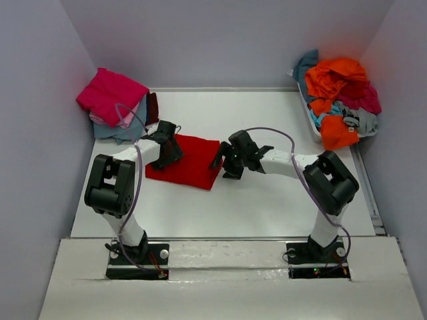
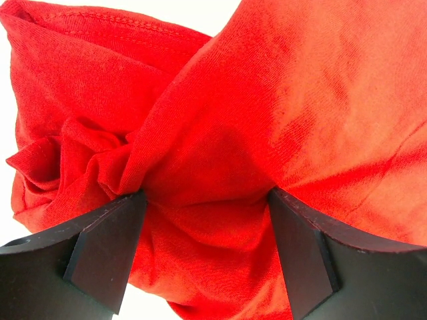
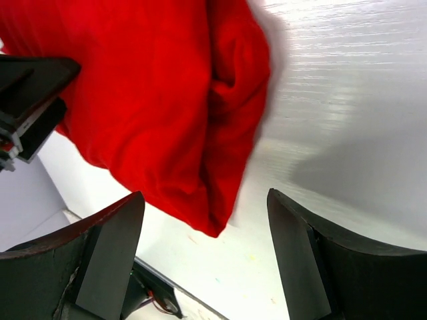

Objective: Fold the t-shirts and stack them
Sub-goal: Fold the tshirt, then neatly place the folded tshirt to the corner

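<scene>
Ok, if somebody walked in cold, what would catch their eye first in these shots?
The bright red t-shirt lies folded in the middle of the table, the left claw straddling its bunched left edge and the right claw open at its right edge. Next come the folded stack, magenta on top, at the far left corner, and the jumbled heap, mostly orange, in the bin at the far right.

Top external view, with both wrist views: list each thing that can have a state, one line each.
red t-shirt: folded, lying flat.
left gripper: jaws open, red cloth between them.
right gripper: jaws open, holding nothing.
stacked t-shirts: folded, magenta on top.
heaped t-shirts: crumpled, unfolded.
</scene>
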Robot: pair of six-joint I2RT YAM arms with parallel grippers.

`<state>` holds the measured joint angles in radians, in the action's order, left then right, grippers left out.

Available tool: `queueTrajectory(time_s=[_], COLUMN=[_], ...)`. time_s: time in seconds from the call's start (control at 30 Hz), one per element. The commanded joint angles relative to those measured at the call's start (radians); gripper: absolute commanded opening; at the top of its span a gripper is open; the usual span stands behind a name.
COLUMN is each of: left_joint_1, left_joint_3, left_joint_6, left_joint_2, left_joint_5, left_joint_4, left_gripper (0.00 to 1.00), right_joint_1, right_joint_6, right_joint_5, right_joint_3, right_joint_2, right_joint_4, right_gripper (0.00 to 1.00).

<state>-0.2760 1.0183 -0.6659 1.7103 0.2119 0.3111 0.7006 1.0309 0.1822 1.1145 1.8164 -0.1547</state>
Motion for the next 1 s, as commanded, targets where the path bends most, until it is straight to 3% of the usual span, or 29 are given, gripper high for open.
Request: queueTrajectory(time_s=[0.0, 0.23, 0.4, 0.57, 0.77, 0.97], left_joint_1=[-0.002, -0.002, -0.002, -0.002, -0.002, -0.002], left_joint_3=[-0.011, -0.011, -0.006, -0.003, -0.001, -0.004], left_joint_6=[0.012, 0.017, 0.022, 0.022, 0.020, 0.019], left_joint_2=[0.043, 0.032, 0.028, 0.044, 0.045, 0.043], left_joint_5=[-0.008, 0.004, 0.011, 0.001, 0.000, 0.001], left_joint_4=[0.092, 0.103, 0.105, 0.103, 0.098, 0.098], left_gripper=[0.87, 0.87, 0.87, 0.87, 0.87, 0.87], right_joint_1=[-0.007, -0.016, -0.026, -0.026, -0.035, -0.053], right_joint_6=[0.047, 0.179, 0.236, 0.233, 0.163, 0.144], right_joint_5=[0.052, 0.172, 0.128, 0.093, -0.026, -0.015], right_joint_3=[-0.022, -0.119, -0.211, -0.237, -0.196, -0.183], right_joint_2=[-0.006, 0.125, 0.112, 0.054, -0.083, -0.072], right_joint_4=[0.138, 0.472, 0.560, 0.535, 0.296, 0.294], right_gripper=[0.80, 0.80, 0.81, 0.81, 0.81, 0.82])
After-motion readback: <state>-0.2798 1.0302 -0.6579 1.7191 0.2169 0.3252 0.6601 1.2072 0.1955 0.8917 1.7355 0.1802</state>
